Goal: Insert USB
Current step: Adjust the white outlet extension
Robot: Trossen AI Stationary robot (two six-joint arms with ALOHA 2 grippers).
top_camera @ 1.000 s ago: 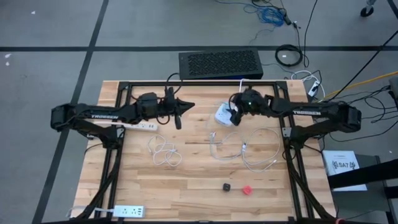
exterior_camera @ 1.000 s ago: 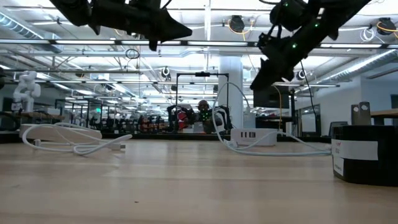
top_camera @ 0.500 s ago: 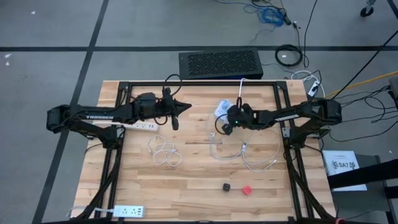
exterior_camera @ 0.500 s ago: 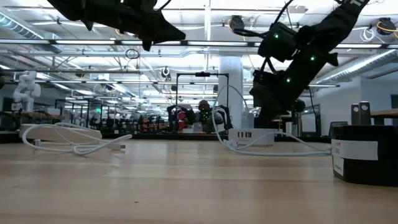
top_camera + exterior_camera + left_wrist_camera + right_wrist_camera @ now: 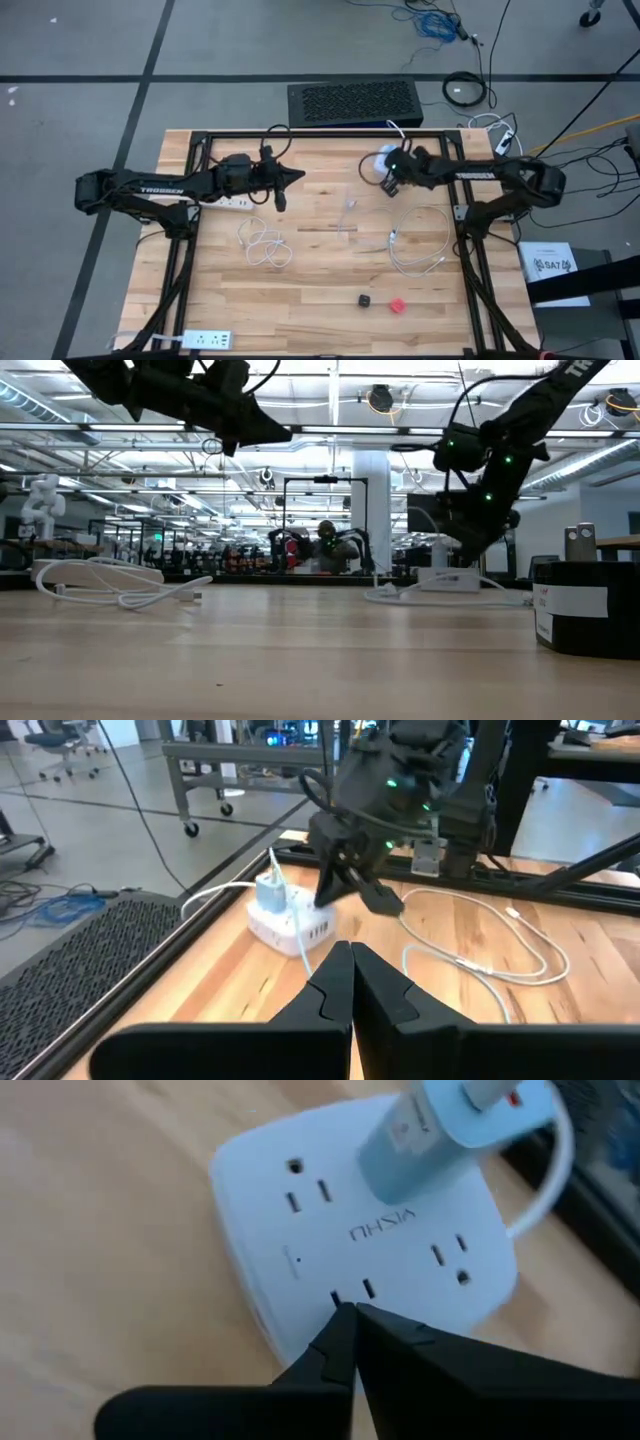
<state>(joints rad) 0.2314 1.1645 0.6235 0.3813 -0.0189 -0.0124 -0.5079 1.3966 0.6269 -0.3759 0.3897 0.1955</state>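
Fingertips of the right hand (image 5: 352, 1320) are clenched together with nothing between them, just over the white power hub (image 5: 370, 1250) at the far side of the counter (image 5: 320, 290). To do well, it should fetch the loose cable plug (image 5: 394, 238) first, then align squarely with the hub's side ports. Further off, the left hand (image 5: 284, 178) hovers clenched, empty.
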